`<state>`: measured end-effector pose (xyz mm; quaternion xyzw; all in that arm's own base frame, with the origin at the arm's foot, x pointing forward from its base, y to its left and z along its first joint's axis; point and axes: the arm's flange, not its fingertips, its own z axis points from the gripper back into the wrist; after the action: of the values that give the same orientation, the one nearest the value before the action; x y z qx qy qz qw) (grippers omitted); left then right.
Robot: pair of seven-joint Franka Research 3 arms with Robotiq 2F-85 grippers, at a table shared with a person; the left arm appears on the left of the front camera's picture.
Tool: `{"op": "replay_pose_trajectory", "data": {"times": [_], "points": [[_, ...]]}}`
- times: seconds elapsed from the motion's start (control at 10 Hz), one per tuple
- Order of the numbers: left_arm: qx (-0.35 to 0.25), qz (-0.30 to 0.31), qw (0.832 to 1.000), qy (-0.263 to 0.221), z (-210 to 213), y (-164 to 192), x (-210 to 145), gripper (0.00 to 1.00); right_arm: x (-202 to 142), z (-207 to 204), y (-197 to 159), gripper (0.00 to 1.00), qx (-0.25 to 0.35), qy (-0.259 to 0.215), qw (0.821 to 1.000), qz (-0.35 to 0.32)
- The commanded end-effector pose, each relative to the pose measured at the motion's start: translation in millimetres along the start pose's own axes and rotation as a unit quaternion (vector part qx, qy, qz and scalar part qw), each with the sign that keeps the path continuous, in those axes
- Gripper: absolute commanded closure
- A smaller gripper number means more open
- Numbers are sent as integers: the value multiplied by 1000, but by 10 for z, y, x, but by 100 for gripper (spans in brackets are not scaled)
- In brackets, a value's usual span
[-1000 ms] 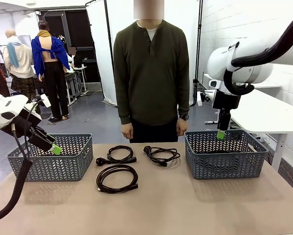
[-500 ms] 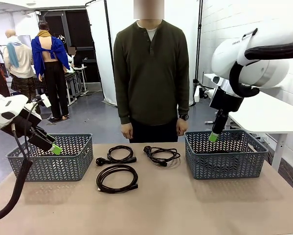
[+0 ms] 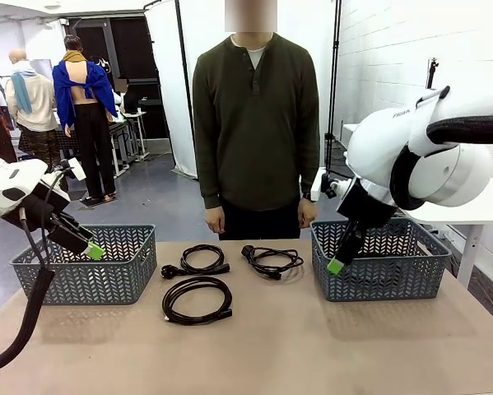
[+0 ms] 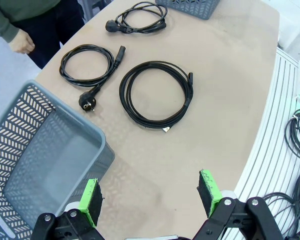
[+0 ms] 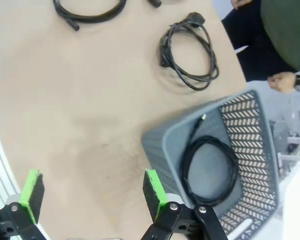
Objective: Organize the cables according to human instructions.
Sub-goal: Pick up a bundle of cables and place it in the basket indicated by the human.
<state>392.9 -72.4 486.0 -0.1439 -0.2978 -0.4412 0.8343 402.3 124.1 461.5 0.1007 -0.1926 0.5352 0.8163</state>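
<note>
Right gripper (image 3: 336, 265) shifted near its basket (image 3: 386, 285), jaws apart like left gripper (image 3: 93, 250)'s; arm (image 3: 411, 156) reads FRANKA.

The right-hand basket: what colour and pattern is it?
The right-hand basket is blue-grey, with herringbone-slotted walls; the front view shows it best.

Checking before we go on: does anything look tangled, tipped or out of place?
Nothing stands out. The near cable, the far left cable and the far right cable lie coiled and apart on the table; the fourth cable lies coiled inside the right basket, which stands upright like the left basket.
</note>
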Motion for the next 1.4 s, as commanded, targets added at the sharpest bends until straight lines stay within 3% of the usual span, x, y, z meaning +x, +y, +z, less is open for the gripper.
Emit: {"op": "replay_pose_trajectory", "data": {"times": [0.0, 0.2, 1.3], "points": [[-8, -6, 1000, -8, -1, 37, -17, 0, -33, -89, 75, 0, 6, -25, 1000, -3], [-8, -6, 1000, -8, -1, 37, -17, 0, 3, -56, 58, 0, 5, -4, 1000, 1], [-8, -6, 1000, -8, -1, 37, -17, 0, 3, -56, 58, 0, 5, -4, 1000, 1]]}}
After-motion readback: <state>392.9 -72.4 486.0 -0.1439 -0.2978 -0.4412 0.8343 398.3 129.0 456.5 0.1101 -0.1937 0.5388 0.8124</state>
